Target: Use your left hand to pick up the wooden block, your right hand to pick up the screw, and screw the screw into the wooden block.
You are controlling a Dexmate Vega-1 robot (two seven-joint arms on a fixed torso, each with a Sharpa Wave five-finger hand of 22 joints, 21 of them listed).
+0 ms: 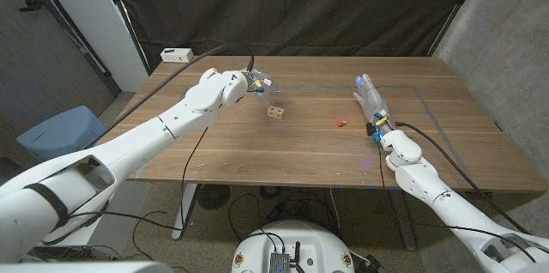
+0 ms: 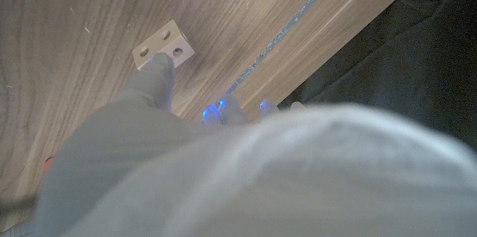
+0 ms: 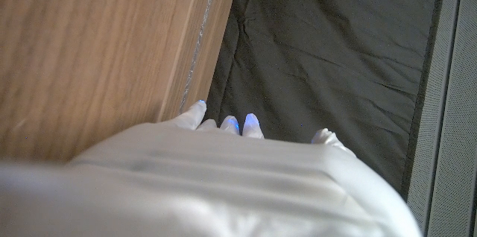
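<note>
Your open left hand (image 1: 257, 82) hovered at the block's (image 1: 276, 113) eleven o'clock; light, rigid, probably best pinched across flat faces.

Wooden block (image 1: 276, 113) sits on the table (image 1: 257, 157) left of centre; screw (image 1: 340, 122) lies to its right, well apart. Left hand (image 1: 254, 82) is above the table just behind and left of the block. Right hand (image 1: 369, 100) is right of the screw, near it. A small box (image 1: 176, 54) sits at the table's far left corner
</note>
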